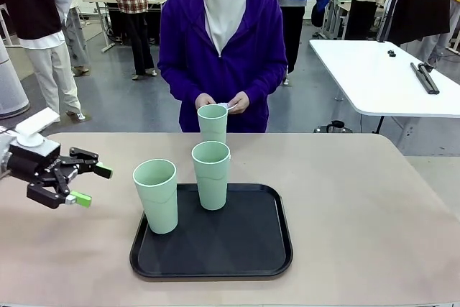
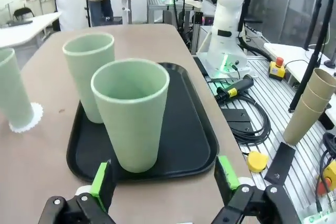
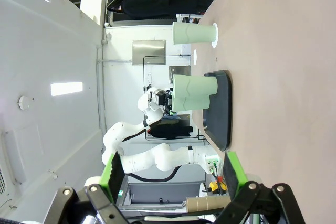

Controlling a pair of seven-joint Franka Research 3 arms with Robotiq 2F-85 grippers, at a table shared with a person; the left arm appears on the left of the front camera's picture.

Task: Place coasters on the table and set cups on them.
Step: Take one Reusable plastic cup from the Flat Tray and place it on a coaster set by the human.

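Now our left gripper (image 1: 92, 185) hangs released beside the black rectangular tray (image 1: 244, 244) holding two tall mint-green plastic cups (image 1: 211, 177); a third cup (image 1: 213, 124) stands on a scalloped white coaster (image 2: 30, 120) on the beige table (image 1: 359, 199). Our right gripper (image 3: 173, 174) gapes too. Closing off-centre, we could topple the near cup (image 1: 156, 199).

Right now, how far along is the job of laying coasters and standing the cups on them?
Done: one tall mint-green plastic tumbler stands on a scalloped white round coaster on the beige tabletop. In hand: the open left claw faces the nearest tumbler on the black rectangular tray; the person's hands hold something white, perhaps coasters. Left: that tumbler and the second tray tumbler need coasters.
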